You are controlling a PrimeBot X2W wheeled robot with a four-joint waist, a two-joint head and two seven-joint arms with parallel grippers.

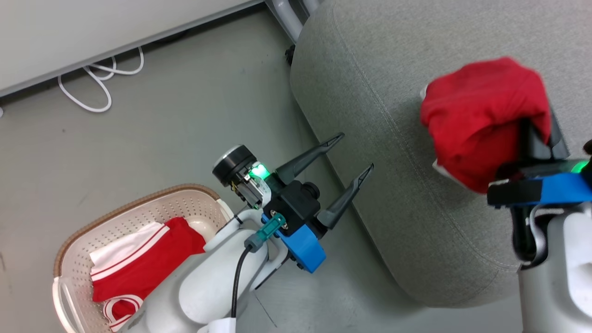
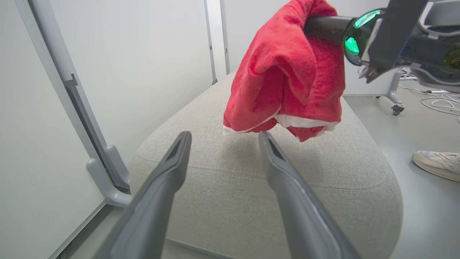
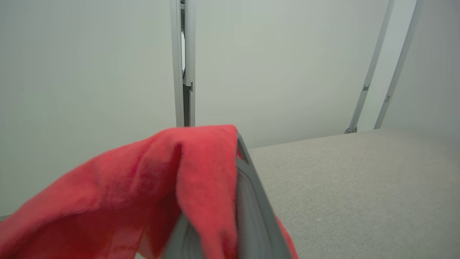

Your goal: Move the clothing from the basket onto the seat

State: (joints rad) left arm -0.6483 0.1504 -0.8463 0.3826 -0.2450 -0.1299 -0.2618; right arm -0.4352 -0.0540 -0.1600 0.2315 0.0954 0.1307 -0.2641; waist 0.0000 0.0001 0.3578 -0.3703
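Right tool [image 1: 539,132]: clenched on red garment [image 1: 481,115]; cloth draped over its fingers, hanging over seat [image 1: 393,138], white hem lowest. Left tool [image 1: 356,151]: released, fingers spread wide, nothing between them; tips point at seat edge, garment up ahead of tips. Jersey [image 1: 143,263]: behind left tool, beside its forearm, lying in basket [image 1: 138,201] on floor. Shoe [image 2: 436,163]: on floor, right of left tool in its wrist view, beside seat.
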